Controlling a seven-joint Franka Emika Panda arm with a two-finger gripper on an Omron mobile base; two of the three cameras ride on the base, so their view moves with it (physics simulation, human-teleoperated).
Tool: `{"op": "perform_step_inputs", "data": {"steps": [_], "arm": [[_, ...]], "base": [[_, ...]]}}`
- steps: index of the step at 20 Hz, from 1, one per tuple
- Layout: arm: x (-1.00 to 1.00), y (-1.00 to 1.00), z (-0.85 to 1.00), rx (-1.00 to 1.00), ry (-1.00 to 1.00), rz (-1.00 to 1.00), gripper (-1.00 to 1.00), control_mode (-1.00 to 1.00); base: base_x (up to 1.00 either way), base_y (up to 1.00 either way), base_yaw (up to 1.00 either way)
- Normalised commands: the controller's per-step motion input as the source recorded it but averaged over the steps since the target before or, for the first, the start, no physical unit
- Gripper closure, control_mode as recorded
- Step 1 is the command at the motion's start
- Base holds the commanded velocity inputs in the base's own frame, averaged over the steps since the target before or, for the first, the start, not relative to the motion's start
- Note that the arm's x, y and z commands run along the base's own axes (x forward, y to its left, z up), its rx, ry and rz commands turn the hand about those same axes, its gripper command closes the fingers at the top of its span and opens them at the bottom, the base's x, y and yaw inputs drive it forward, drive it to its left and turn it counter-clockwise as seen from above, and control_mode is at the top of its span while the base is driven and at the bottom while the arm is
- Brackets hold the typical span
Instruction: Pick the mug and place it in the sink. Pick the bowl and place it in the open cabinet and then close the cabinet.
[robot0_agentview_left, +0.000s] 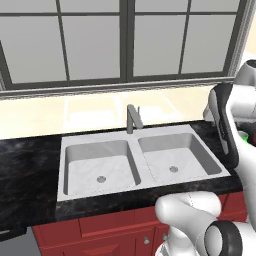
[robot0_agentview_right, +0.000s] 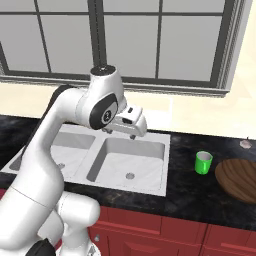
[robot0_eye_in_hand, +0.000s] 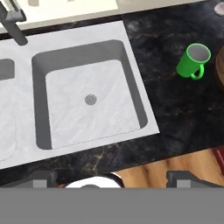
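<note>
Above the right basin of the sink hovers the gripper, jaws spread wide and empty; the green mug stands upright on the black counter to its right, just beside the wooden bowl.

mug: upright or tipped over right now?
Upright. The mug stands on its base on the black counter, right of the sink; the hand view looks into its open top, handle at the side.

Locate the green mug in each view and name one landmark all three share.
Left base view: a green sliver of the mug at the right edge, behind the arm.
Right base view: mug on the counter right of the sink.
Hand view: mug upper right.
Shared landmark: the sink.
</note>
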Motion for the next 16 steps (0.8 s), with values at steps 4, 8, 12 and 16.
{"op": "perform_step_inputs", "data": {"steps": [4, 8, 12, 16], "arm": [[0.00, -0.49, -0.25, 0.00, 0.04, -0.08, -1.00, -1.00], [0.00, -0.40, -0.31, 0.00, 0.03, -0.05, -1.00, -1.00], [0.00, -0.36, -0.28, 0.00, 0.01, -0.03, -1.00, -1.00], [0.00, -0.38, -0.25, 0.00, 0.03, -0.03, -1.00, -1.00]], "base": [[0.00, 0.00, 0.00], [0.00, 0.00, 0.00], [0.00, 0.00, 0.00], [0.00, 0.00, 0.00]]}}
